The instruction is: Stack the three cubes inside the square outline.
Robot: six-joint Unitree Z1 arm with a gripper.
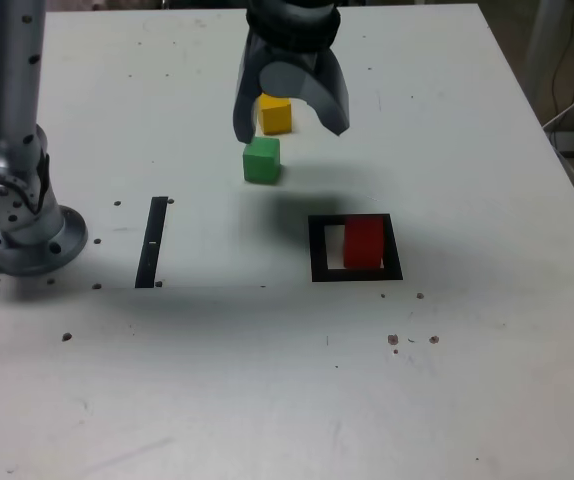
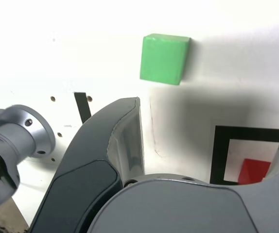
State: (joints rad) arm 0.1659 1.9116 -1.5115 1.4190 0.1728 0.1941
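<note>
Cube (image 1: 363, 244), red, on square outline (image 1: 320, 250), looks longest up-down in exterior view; hand (image 1: 291, 137) spread apart.

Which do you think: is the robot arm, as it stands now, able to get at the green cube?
Probably yes: the gripper is open and empty above the table, and nothing covers the green cube or touches its sides.

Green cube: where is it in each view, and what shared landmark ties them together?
Exterior view: green cube left of centre, in the upper half, just below the yellow cube.
Wrist view: green cube near the picture's upper middle, clear of the gripper.
Shared landmark: black square outline with the red cube in it.
</note>
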